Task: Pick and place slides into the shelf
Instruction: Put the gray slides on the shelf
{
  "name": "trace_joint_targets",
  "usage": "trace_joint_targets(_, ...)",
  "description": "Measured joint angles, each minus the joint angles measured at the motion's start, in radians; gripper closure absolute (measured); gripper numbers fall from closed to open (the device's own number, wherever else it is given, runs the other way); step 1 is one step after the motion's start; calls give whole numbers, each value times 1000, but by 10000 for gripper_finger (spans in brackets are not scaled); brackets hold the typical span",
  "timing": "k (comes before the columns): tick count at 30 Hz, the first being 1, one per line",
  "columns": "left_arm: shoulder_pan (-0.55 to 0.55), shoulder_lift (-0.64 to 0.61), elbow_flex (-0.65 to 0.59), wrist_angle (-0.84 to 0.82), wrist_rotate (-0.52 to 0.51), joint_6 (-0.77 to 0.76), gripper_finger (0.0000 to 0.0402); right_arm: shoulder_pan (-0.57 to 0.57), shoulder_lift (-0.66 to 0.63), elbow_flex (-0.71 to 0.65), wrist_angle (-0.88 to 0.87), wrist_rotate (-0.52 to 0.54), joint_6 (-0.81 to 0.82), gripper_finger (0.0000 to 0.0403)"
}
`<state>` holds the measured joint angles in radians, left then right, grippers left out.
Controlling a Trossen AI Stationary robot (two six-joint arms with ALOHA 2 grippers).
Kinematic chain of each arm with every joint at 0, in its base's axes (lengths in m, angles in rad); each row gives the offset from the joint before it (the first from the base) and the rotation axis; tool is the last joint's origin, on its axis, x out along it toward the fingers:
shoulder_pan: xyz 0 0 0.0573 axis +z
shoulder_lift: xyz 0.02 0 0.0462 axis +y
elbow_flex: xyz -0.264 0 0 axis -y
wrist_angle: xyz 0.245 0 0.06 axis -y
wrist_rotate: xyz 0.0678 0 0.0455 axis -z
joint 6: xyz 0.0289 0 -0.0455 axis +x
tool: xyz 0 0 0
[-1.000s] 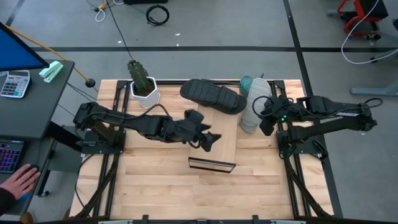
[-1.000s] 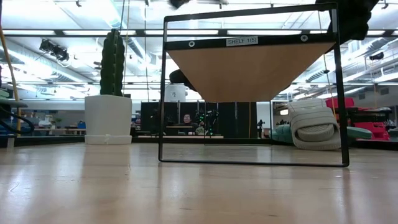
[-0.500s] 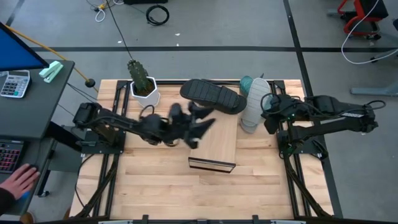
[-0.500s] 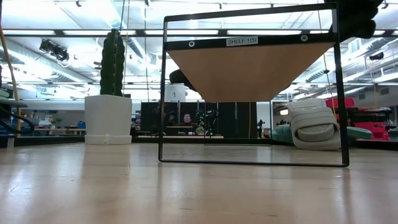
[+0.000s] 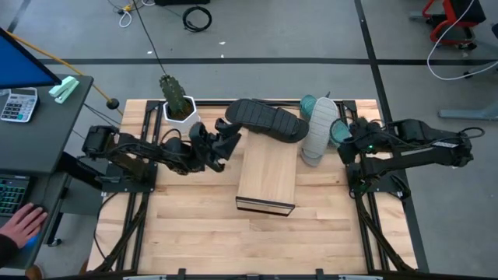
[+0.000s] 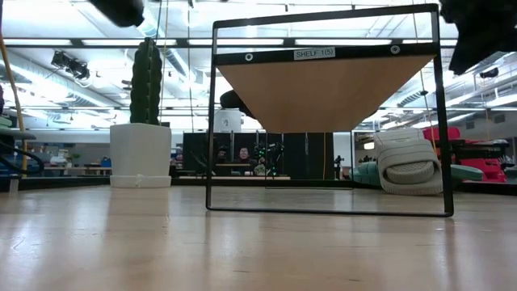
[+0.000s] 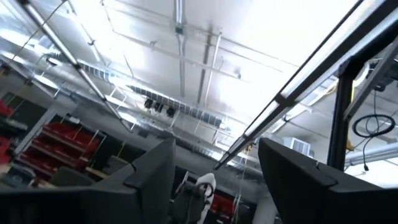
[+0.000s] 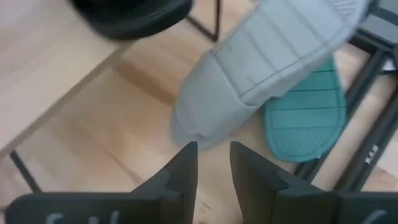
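Black slide [image 5: 266,119] lies across the shelf's far end, toe toward 3 o'clock, heel overhanging the shelf's edge toward 9 o'clock. Light grey slide [image 5: 320,130] sits on the counter just off the shelf's 3 o'clock edge, long axis roughly 12–6, partly stacked over the teal slide [image 5: 309,103], which pokes out at its 12 o'clock end. In the right wrist view the grey slide [image 8: 273,59] overlaps the teal one [image 8: 305,118]; black slide's edge [image 8: 130,14] is close by on the shelf board.

Shelf [image 5: 267,175] runs 12–6 in the counter's middle; bare board from the black slide down to its near black-framed end. Low view shows the shelf [image 6: 323,85] frame end-on with a label strip on top.

Right gripper [image 5: 339,134] is at the grey slide's 3 o'clock side, just beside it; fingers [image 8: 181,171] a narrow gap apart, holding nothing, pointed at the slide's end. Left gripper [image 5: 226,140] hovers off the shelf's 9 o'clock edge near the black slide's heel; its fingers [image 7: 152,168] are part open, empty, and its camera looks up at the ceiling.

Potted cactus [image 5: 178,105] stands at 11 o'clock of the left gripper, near the counter's [image 5: 194,225] far edge. Counter at 6 o'clock of the shelf is open wood. A person's hand [image 5: 22,227] rests at the side desk, well apart.
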<state>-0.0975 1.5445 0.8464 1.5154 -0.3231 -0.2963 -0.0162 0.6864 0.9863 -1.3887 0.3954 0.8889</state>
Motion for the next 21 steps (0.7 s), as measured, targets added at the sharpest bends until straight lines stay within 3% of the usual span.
trace_joint_targets(5, 29, -99, -104, -9, -1, -65, 164, 0, -84, -41, -1, 113, 128, 299)
trace_joint_targets(12, 45, -191, -177, -56, 6, -122, 165, 0, -220, -222, 68, 137, 336, 294)
trace_joint_targets(21, 59, -259, -226, -168, 16, -200, 160, 0, -305, -361, 184, 277, 423, 295)
